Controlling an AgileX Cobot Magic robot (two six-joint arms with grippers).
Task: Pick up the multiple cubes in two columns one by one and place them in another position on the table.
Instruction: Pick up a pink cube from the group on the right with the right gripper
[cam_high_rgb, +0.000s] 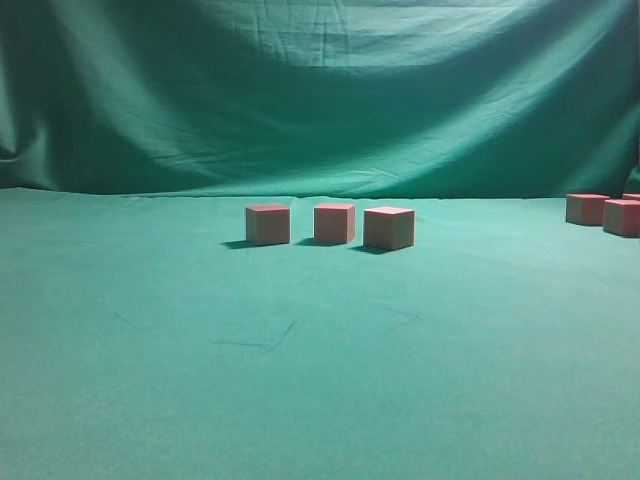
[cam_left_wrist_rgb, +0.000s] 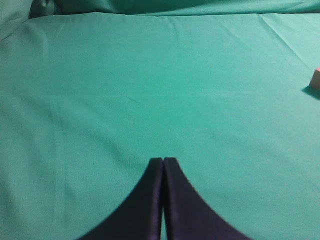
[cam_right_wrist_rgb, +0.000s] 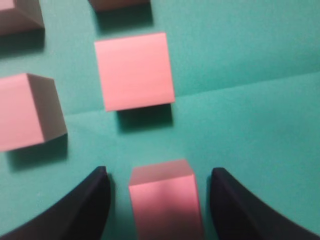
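I see only my gripper fingers (cam_left_wrist_rgb: 163, 200): dark, matte, smooth, curving and tapering to narrow blunt tips.

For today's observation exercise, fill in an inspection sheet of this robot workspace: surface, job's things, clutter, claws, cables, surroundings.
Surface: table covered in green cloth, faintly creased.
Job's things: three cubes in a row mid-table; more cubes at the right edge; several under the right wrist camera.
Clutter: nothing seen.
Claws: left claw shut, empty, over bare cloth; right claw open, straddling one cube, gaps either side.
Cables: nothing seen.
Surroundings: draped green backdrop.
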